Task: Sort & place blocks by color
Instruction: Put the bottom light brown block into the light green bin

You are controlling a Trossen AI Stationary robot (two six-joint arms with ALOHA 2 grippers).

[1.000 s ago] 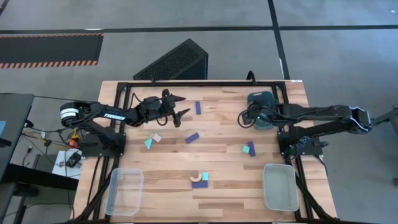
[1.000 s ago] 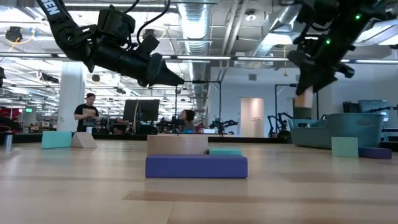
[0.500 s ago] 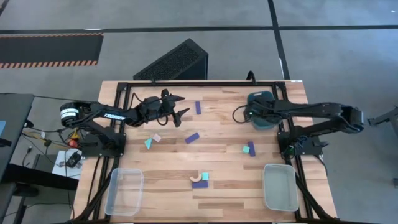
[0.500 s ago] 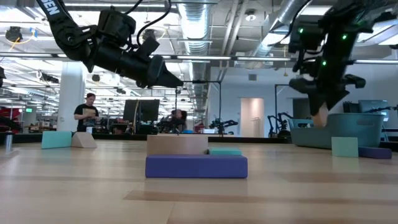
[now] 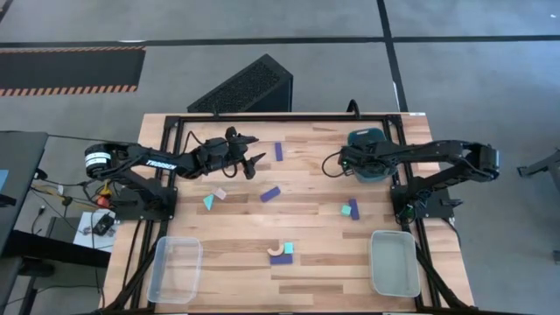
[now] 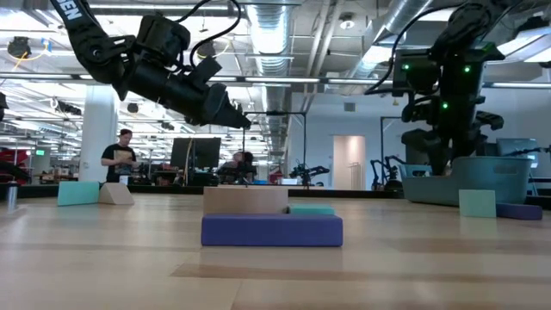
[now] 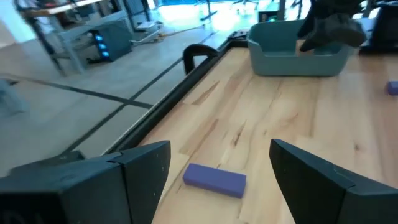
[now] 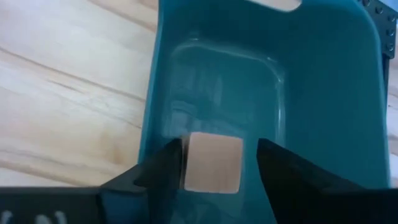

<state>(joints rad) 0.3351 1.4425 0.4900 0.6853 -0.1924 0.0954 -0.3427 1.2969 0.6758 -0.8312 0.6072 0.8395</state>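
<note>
A: What are the things made of?

B: The counter (image 5: 306, 219) is pale planked wood with a black frame. At its far right stands a dark teal bin (image 5: 367, 154), smooth plastic with rounded corners. Two clear plastic trays sit at the near edge, the left tray (image 5: 175, 269) and the right tray (image 5: 395, 262). The blocks are small matte pieces: a dark blue bar (image 5: 279, 152) far of centre, another blue bar (image 5: 270, 193) mid-counter, a teal wedge (image 5: 209, 202) touching a pale cube (image 5: 220, 193) on the left, a teal cube (image 5: 346, 209) against a blue piece (image 5: 353, 208) on the right, and a near cluster (image 5: 281, 252) of a pale arch, a teal cube and a blue bar.

A: And the pincers?

B: The right pincer (image 8: 217, 171) is over the bin, its fingers open around a pale wooden cube (image 8: 213, 163). Both wrist views show that cube; from above the arm hides it. The left pincer (image 7: 214, 168) hangs above the far left of the counter, jaws wide, with the far blue bar (image 7: 214, 179) lying on the wood beyond their tips.

A: Anything changed?

B: A second ago the right pincer was higher in the low view, beside the bin; it has since lowered into it (image 6: 443, 155). The left arm has barely shifted.
</note>
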